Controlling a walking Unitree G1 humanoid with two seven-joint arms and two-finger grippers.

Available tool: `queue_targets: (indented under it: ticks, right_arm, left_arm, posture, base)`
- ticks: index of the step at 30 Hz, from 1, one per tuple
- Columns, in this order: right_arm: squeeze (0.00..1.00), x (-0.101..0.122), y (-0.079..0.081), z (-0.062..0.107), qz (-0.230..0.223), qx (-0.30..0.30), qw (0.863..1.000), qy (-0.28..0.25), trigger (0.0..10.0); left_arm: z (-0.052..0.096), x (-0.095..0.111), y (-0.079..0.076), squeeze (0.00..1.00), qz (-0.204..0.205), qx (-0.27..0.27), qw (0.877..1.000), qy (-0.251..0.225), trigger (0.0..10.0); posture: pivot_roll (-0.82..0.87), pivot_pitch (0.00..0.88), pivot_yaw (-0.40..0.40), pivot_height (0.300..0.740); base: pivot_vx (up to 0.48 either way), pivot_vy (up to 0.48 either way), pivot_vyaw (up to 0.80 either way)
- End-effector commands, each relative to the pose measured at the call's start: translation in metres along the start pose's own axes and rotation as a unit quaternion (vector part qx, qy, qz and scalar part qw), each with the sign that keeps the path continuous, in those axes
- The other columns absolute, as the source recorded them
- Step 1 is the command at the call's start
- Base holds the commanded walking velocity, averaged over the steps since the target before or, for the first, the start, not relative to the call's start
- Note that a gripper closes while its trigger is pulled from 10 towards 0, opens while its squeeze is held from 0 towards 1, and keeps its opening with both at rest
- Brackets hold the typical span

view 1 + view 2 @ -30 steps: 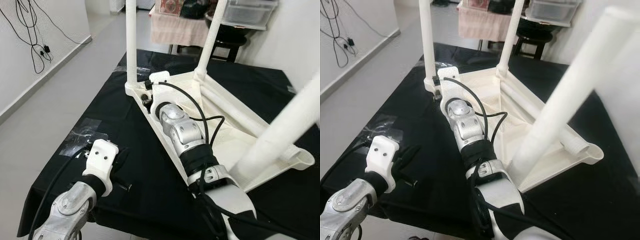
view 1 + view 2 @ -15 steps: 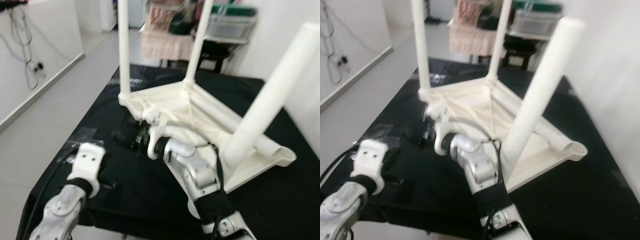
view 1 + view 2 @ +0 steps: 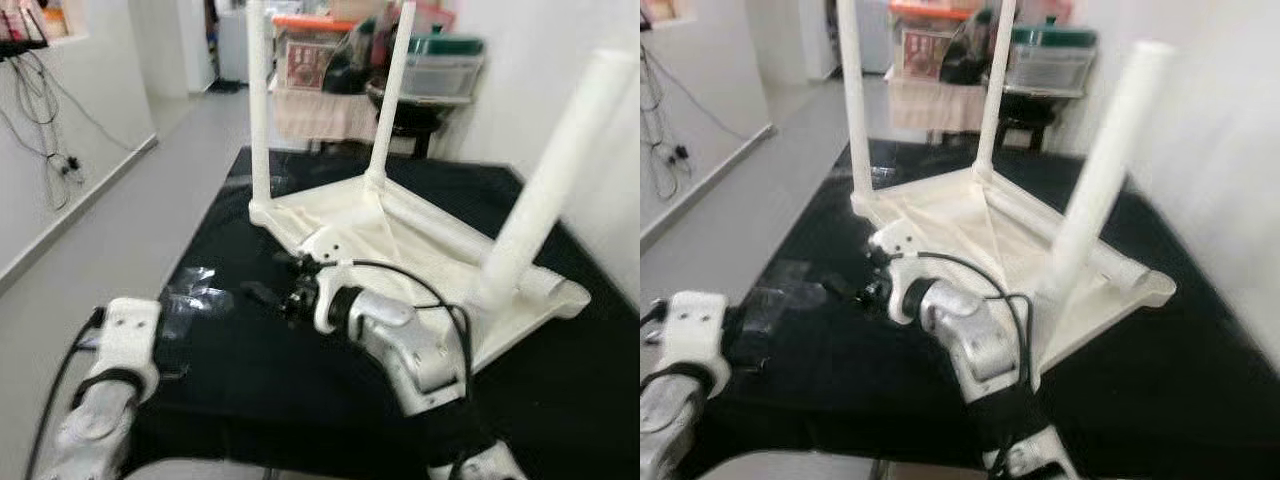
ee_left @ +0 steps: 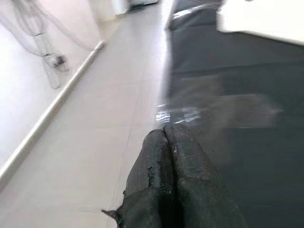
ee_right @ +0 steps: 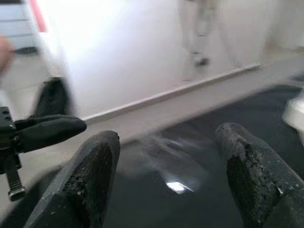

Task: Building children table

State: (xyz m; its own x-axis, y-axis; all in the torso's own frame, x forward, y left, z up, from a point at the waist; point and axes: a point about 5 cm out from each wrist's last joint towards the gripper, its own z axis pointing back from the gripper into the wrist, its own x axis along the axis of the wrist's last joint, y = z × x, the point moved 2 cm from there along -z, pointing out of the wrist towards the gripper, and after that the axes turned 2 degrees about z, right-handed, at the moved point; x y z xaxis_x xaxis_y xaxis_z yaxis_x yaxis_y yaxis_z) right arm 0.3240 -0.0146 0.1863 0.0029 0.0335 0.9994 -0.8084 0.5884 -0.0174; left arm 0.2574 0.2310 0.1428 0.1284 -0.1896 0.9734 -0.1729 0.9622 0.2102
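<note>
Two table legs run off the top edge, blurred.

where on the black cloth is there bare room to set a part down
Bare cloth lies between the upturned white table and the robot's near edge, right of the right gripper. The crinkled clear plastic crowds the left edge. The table fills the far middle.

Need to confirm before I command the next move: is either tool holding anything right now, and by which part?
Nothing is held. The right tool is open, with only black cloth between its fingers. The left tool is shut on nothing, fingers pressed together.
</note>
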Motion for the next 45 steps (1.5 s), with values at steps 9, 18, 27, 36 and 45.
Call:
queue_targets:
  ticks: [9, 18, 27, 36, 45]
  right_arm:
    - [0.0, -0.014, -0.021, 0.025, -0.013, -0.067, 0.997, 0.024, 10.0]
    - [0.0, -0.031, -0.058, 0.058, -0.015, -0.174, 0.984, 0.044, 10.0]
    - [0.0, -0.027, -0.01, 0.106, -0.041, 0.126, 0.991, 0.026, 10.0]
    - [0.0, -0.037, -0.015, 0.145, -0.033, 0.214, 0.969, 0.115, 10.0]
    - [0.0, -0.03, -0.004, 0.173, -0.05, 0.322, 0.934, 0.149, 10.0]
  left_arm:
    - [-0.001, -0.002, -0.009, 0.0, -0.004, -0.021, 1.0, -0.004, 10.0]
    - [0.004, 0.0, -0.025, 0.0, 0.008, -0.082, 0.996, -0.017, 10.0]
    - [0.011, -0.001, -0.039, 0.0, 0.029, -0.13, 0.991, -0.016, 10.0]
    - [0.011, -0.001, -0.044, 0.0, 0.032, -0.144, 0.989, -0.018, 10.0]
    - [0.012, 0.0, -0.045, 0.0, 0.031, -0.156, 0.987, -0.019, 10.0]
  posture:
    - [-0.01, 0.014, -0.028, 0.74]
    - [-0.01, 0.01, -0.029, 0.74]
    - [-0.02, 0.006, -0.029, 0.74]
    - [-0.02, 0.0, -0.029, 0.74]
    - [-0.01, 0.0, -0.03, 0.74]
  base:
    - [0.0, 0.0, 0.0]
    - [0.0, 0.0, 0.0]
    - [0.0, -0.411, 0.0]
    - [0.0, -0.463, 0.0]
    - [0.0, -0.462, 0.0]
